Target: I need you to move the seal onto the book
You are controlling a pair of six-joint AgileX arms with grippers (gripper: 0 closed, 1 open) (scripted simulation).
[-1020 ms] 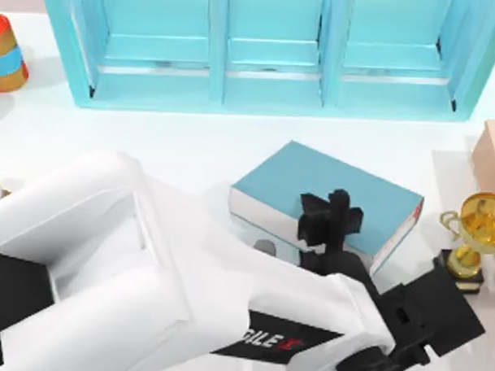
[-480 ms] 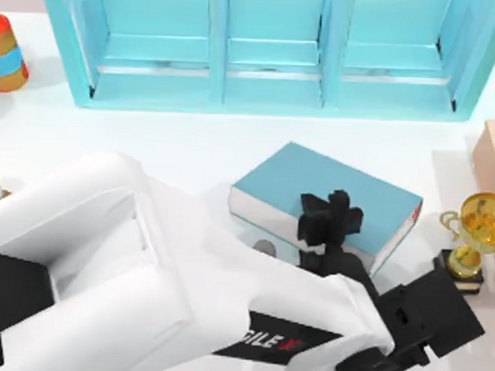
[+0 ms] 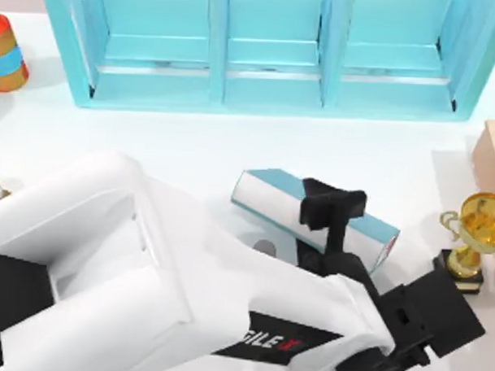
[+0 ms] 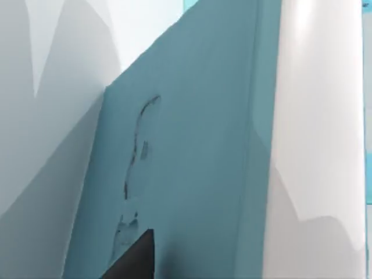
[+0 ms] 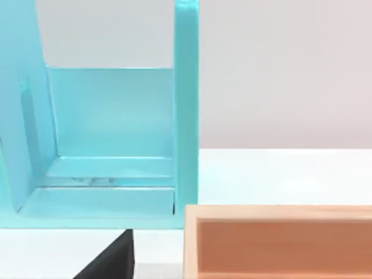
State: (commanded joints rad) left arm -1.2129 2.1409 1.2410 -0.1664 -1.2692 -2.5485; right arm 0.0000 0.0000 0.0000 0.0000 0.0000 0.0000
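The left arm reaches across the table from its near-left corner, and the left gripper (image 3: 332,209) sits right on the book (image 3: 311,216), toward the table's middle-right. The book is no longer lying flat: it is tipped up on one long edge, white page edges turned upward, only a narrow teal strip of cover showing from above. The left wrist view looks close along that slanted cover. Whether the fingers are clenched or released I cannot tell; the black gripper body hides them. I cannot make out the seal; it may be hidden under the gripper.

Judging from this, the placing step is going wrong, because the book is being levered rather than loaded. To do it well, the gripper should come off the book straight up, let it settle flat, then lower the seal onto the middle of the cover without side pressure.

A gold trophy (image 3: 477,234) stands near the table's right edge, a light-blue shelf (image 3: 268,48) along the far edge. The right arm is parked; its wrist view faces the shelf and a peach box (image 5: 279,244).
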